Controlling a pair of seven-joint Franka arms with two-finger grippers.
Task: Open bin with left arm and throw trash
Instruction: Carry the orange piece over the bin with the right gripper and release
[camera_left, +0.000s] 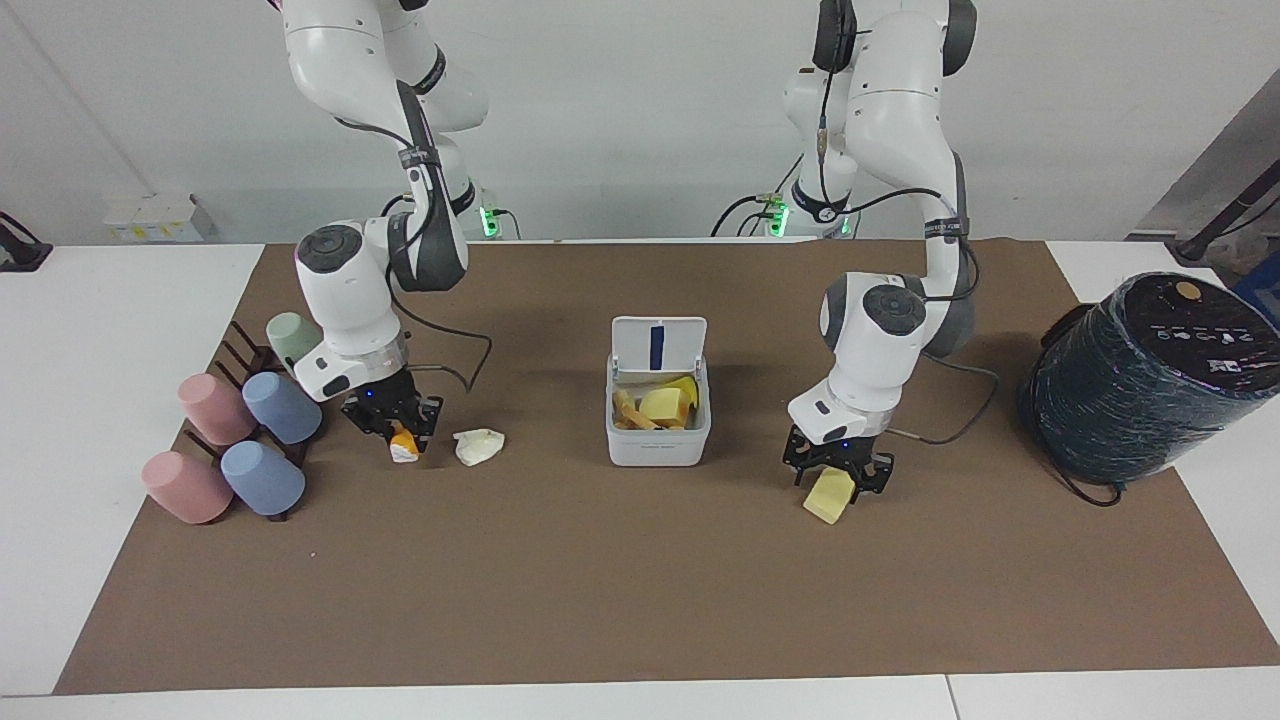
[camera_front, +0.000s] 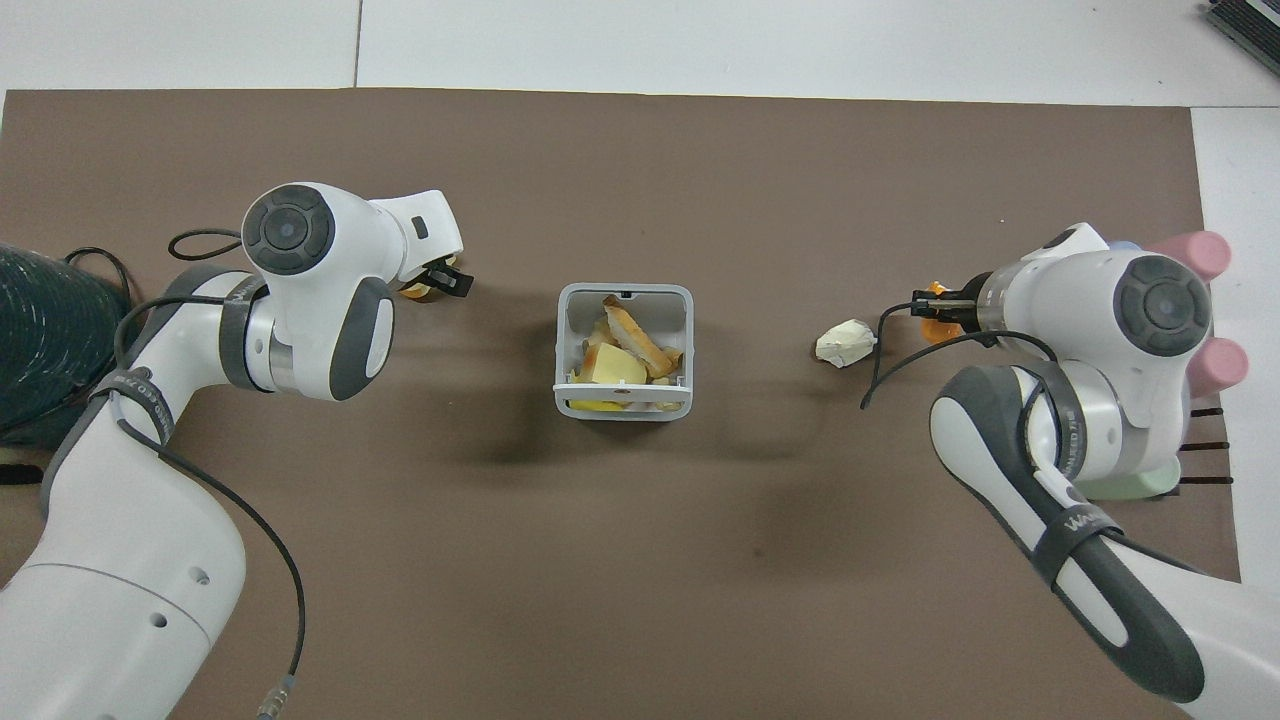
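Note:
The white bin (camera_left: 657, 440) stands mid-mat with its lid (camera_left: 657, 345) up, holding yellow and orange scraps; it also shows in the overhead view (camera_front: 560, 340). My right gripper (camera_left: 400, 432) is shut on the orange-and-white stub (camera_left: 403, 447) and holds it tilted just above the mat, beside the white paper wad (camera_left: 478, 445). The stub (camera_front: 935, 325) and the wad (camera_front: 845, 342) also show in the overhead view. My left gripper (camera_left: 838, 478) is down over the pale yellow chunk (camera_left: 828, 497), with an open finger on each side of its top. The chunk lies on the mat.
Pastel cups lie on a dark rack at the right arm's end: pink (camera_left: 215, 408), blue (camera_left: 282, 405), pink (camera_left: 187, 487), blue (camera_left: 262, 478), green (camera_left: 292, 338). A large dark teal wrapped cylinder (camera_left: 1150, 375) stands at the left arm's end.

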